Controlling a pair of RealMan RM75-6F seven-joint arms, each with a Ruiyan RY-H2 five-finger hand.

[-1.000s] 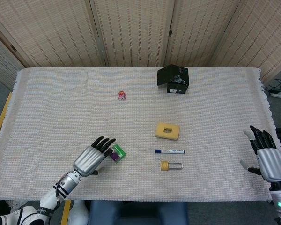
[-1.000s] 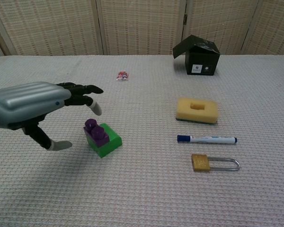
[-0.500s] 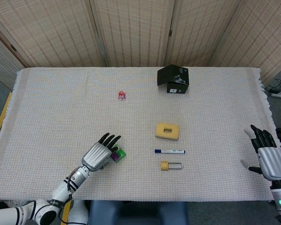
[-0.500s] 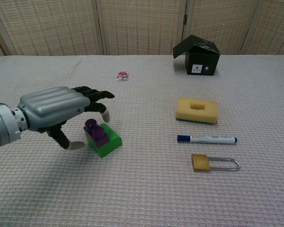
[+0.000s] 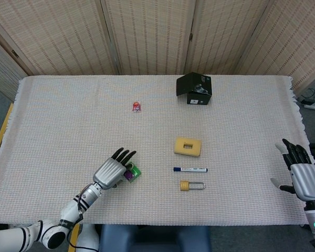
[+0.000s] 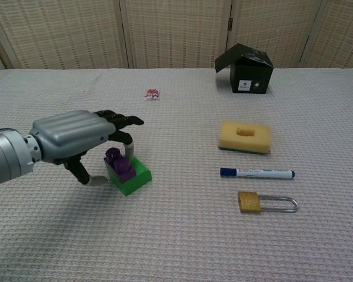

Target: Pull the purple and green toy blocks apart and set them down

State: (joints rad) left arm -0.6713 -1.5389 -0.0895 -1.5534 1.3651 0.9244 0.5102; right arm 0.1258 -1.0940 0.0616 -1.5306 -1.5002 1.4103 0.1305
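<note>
Left hand (image 6: 76,138): hovering over the joined blocks, fingers spread around them, thumb and a fingertip just beside them; grip not discernible.
Purple block (image 6: 120,164): sitting on the green block (image 6: 134,177), both resting on the surface (image 6: 182,235) near its front left.
Marker (image 6: 257,173): lying right of the blocks, padlock (image 6: 266,202) in front of it.
Right hand (image 5: 302,176): idling at the surface's right edge, fingers apart, holding nothing.

The sponge (image 6: 244,136) lies behind the marker (image 6: 257,173), the padlock (image 6: 266,202) before it.
</note>
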